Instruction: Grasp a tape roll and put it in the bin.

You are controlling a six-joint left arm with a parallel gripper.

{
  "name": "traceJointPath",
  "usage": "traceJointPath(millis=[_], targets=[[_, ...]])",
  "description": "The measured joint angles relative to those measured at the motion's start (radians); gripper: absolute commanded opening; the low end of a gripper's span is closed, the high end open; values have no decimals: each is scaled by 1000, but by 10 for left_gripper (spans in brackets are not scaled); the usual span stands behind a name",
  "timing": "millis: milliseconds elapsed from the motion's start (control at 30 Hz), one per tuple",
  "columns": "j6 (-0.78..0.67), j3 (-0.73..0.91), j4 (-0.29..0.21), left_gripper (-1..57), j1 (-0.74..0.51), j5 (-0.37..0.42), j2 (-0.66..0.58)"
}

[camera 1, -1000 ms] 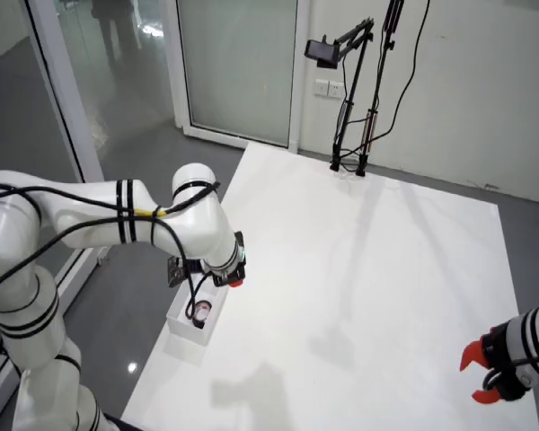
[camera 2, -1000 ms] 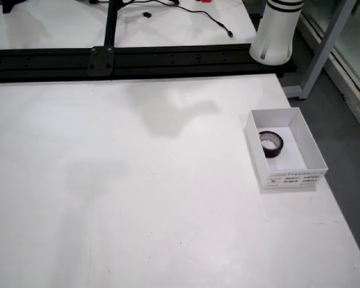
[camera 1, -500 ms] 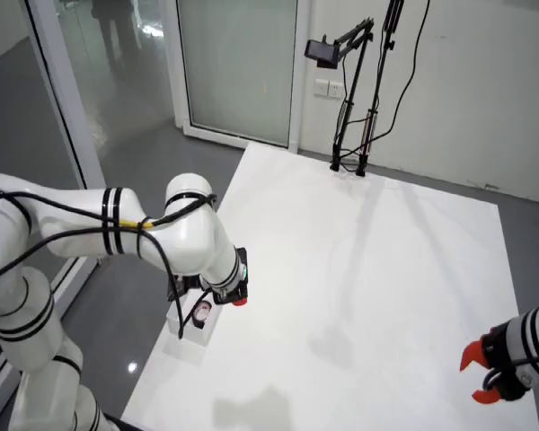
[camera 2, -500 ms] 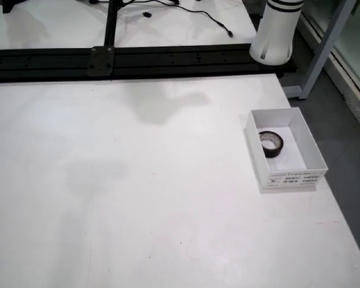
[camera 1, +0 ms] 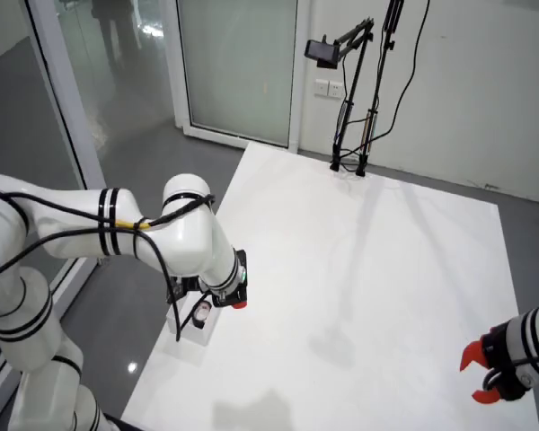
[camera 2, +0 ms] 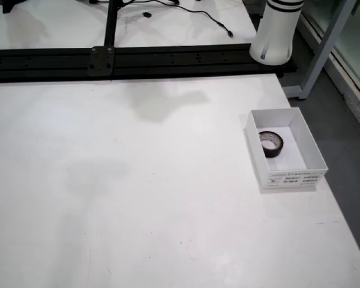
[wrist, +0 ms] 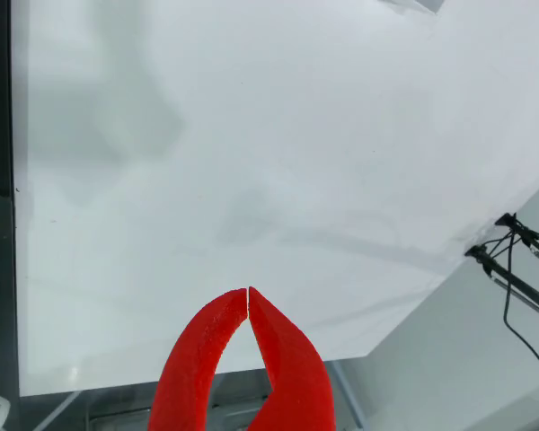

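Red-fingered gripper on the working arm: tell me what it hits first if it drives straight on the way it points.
Most likely the bare white tabletop. In the view riding on the red-fingered gripper, its closed tips aim at empty surface; nothing stands in that line. Depth is unclear.

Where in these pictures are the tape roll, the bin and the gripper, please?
tape roll (camera 2: 270,144): view from above the table, on its black upper rim.
bin (camera 2: 292,177): same view, on its labelled front wall.
gripper (wrist: 248,292): view that rides on the gripper, where the red fingertips meet.
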Motion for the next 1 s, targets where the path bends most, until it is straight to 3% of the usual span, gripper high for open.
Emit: traceJointPath(millis=[1000], targets=[[0, 0, -3, -4, 29, 6, -4]])
